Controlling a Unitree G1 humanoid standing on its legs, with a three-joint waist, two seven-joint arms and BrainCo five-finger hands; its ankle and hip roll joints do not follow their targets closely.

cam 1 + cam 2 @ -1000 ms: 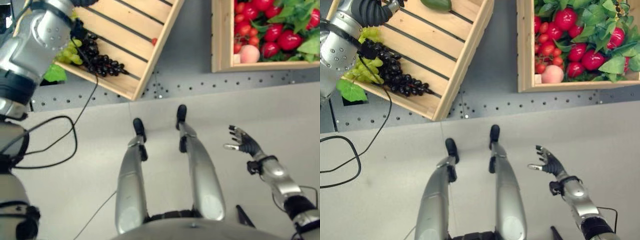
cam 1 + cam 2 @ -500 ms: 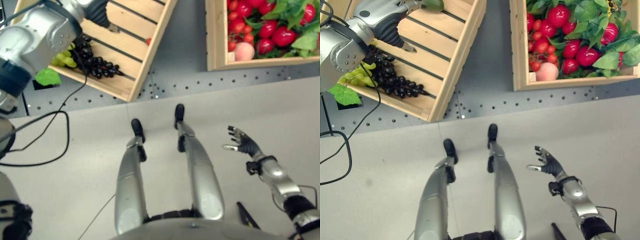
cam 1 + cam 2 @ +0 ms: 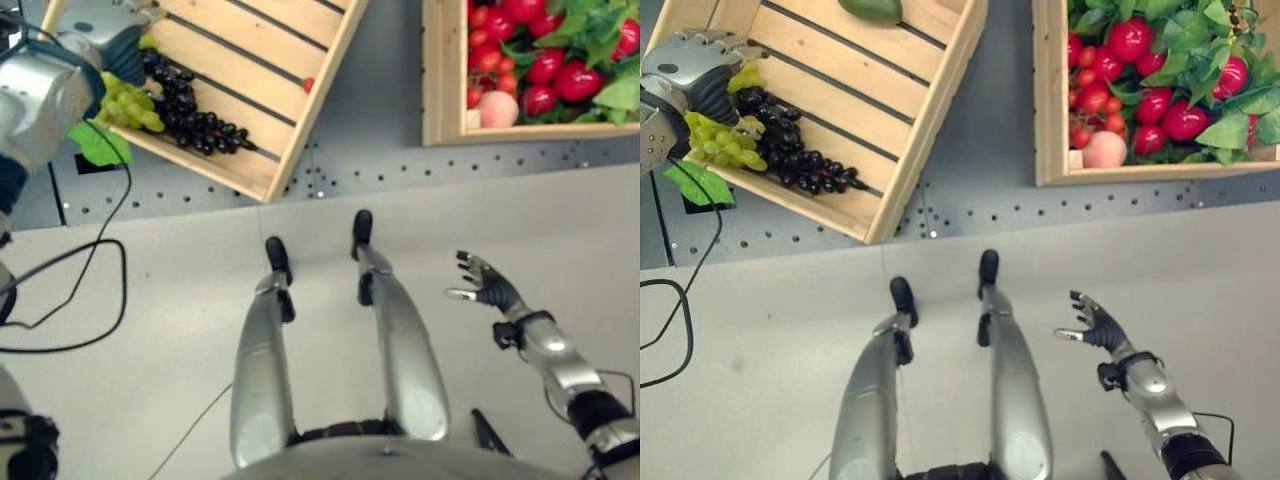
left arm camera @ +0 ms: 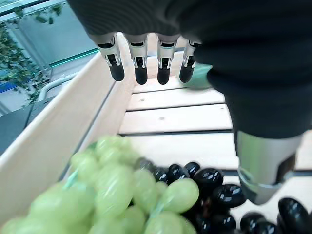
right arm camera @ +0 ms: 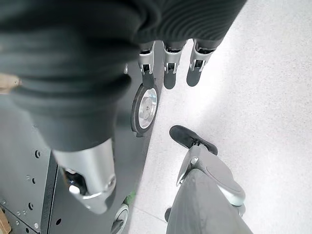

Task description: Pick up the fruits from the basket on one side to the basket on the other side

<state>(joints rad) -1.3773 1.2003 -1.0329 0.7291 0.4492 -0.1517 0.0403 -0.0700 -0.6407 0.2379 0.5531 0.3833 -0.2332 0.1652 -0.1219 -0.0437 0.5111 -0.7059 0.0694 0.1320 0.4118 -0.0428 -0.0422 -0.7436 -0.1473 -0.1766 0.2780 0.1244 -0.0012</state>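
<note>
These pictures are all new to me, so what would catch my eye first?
Probably the right wooden crate, heaped with red fruit, green leaves and a peach. Next, the left crate, nearly bare, with dark grapes and green grapes in its corner, the left hand open above them.

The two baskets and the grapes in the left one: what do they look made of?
Left basket and right basket: pale, unpainted wooden slats, with visible grain and dark gaps between the boards. Green grapes and dark grapes: smooth and glossy with even highlights, which suggests plastic imitation fruit, though the look alone cannot settle that.
</note>
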